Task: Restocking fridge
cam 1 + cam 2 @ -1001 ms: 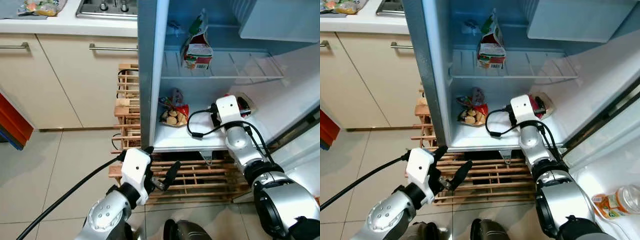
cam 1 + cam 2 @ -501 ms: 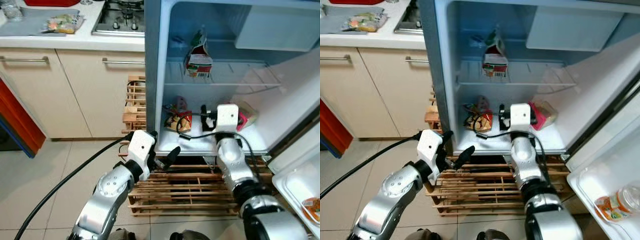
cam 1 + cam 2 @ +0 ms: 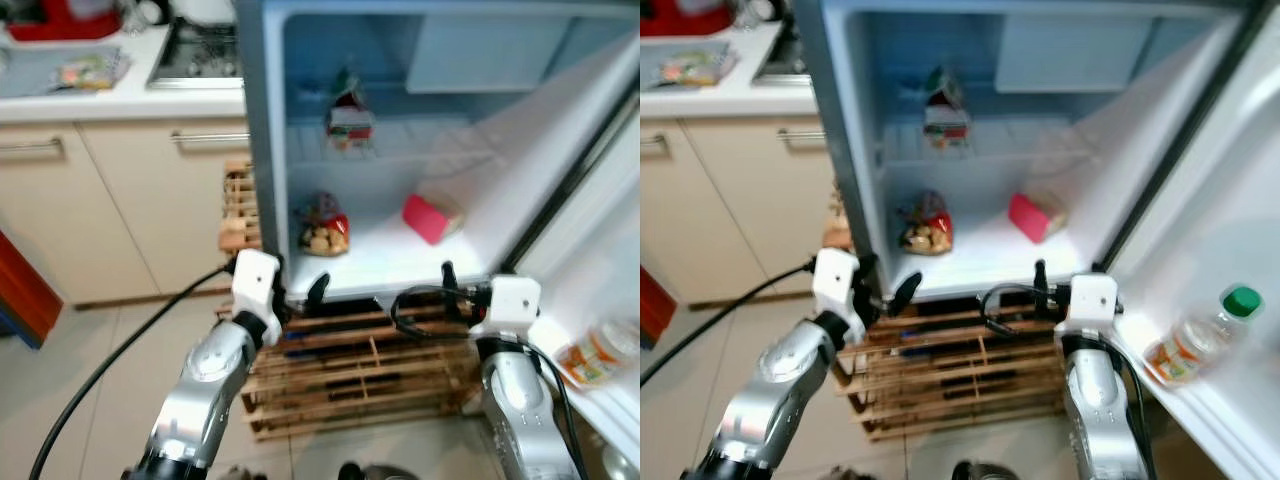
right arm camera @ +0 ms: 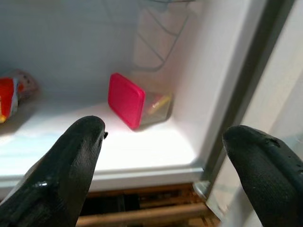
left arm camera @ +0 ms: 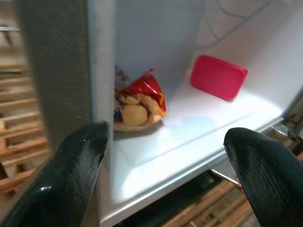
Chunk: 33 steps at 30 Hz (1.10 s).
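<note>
The fridge stands open, with a white bottom shelf [image 3: 400,265]. On that shelf a red-lidded clear container [image 3: 430,217] lies tilted at the back right, and a snack bag [image 3: 323,225] sits at the back left. A carton [image 3: 347,118] stands on the wire shelf above. My right gripper [image 3: 462,285] hangs open and empty just outside the shelf's front edge, with the container [image 4: 127,100] well ahead of its fingertips. My left gripper [image 3: 300,285] is open and empty at the fridge's lower left corner, facing the snack bag [image 5: 137,105].
The fridge door [image 3: 600,250] stands open on the right with a bottle [image 3: 1195,335] in its rack. A wooden pallet [image 3: 370,375] lies under the fridge. Cream cabinets [image 3: 130,200] and a counter with a hob [image 3: 195,65] are to the left.
My right gripper has drawn back out of the fridge, and the red-lidded container stays on the shelf. The camera has shifted, bringing the door and bottle into view.
</note>
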Motion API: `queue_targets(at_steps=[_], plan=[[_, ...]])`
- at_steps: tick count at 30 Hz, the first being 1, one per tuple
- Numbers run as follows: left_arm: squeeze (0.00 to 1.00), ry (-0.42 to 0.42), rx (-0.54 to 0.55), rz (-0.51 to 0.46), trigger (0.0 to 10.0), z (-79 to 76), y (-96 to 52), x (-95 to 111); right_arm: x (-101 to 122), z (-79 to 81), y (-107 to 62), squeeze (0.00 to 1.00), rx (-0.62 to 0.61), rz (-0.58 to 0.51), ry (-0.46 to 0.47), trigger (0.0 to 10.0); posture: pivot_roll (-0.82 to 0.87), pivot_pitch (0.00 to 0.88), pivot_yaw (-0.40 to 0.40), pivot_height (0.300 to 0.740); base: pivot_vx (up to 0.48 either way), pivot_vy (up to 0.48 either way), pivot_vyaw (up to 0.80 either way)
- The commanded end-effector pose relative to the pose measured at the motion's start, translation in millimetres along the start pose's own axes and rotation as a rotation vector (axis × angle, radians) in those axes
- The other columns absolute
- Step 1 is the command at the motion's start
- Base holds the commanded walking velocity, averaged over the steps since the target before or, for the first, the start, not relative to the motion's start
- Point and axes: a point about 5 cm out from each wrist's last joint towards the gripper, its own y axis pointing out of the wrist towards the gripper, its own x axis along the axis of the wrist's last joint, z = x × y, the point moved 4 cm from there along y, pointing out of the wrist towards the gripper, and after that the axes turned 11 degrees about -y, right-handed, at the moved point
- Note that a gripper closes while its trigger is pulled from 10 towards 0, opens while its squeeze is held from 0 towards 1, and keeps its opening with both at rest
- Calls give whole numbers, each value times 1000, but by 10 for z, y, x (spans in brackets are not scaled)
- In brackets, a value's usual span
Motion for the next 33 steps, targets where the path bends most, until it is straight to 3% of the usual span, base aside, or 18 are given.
queue_targets(at_steps=[1, 4, 6, 9, 12, 16, 19, 21, 26, 33], plan=[[0, 28, 36, -39, 10000, 119, -83, 90, -28, -155, 4, 0, -35, 34, -9, 10000, -142, 0, 10, 740, 0, 0, 0], [0, 46, -70, 20, 10000, -7, -154, 21, -45, -112, -9, 0, -12, 46, -8, 10000, -142, 0, 13, 740, 0, 0, 0], [0, 70, -94, 74, 10000, 24, -271, -56, -49, -75, -29, 0, 11, 54, 6, 10000, -140, 0, 13, 740, 0, 0, 0], [0, 38, -11, 84, 10000, 177, -443, -106, -68, -49, -91, 0, 48, 68, 14, 10000, -134, 0, 4, 740, 0, 0, 0], [0, 21, 36, 61, 10000, 217, -495, -101, -80, -61, -112, 0, 52, 76, 13, 10000, -132, 0, -2, 740, 0, 0, 0], [0, 30, 213, -62, 10000, 343, -563, 32, -55, -85, -136, 0, 61, 76, 26, 10000, -130, 0, -14, 740, 0, 0, 0], [0, 65, 284, -117, 10000, 413, -531, 155, -40, -61, -133, 0, 77, 72, 40, 10000, -123, 0, -21, 740, 0, 0, 0], [0, 75, 318, -150, 10000, 464, -426, 267, -5, 13, -64, 0, 100, 60, 51, 10000, -120, 0, -11, 740, 0, 0, 0], [0, 71, 320, -171, 10000, 442, -324, 323, -1, 49, 11, 0, 96, 64, 72, 10000, -123, 0, -7, 740, -203, 0, 0], [0, 92, 284, -167, 10000, 378, -256, 334, -57, 123, -55, 0, 119, 85, 99, 10000, -126, 0, 1, 740, -249, 0, 0]])
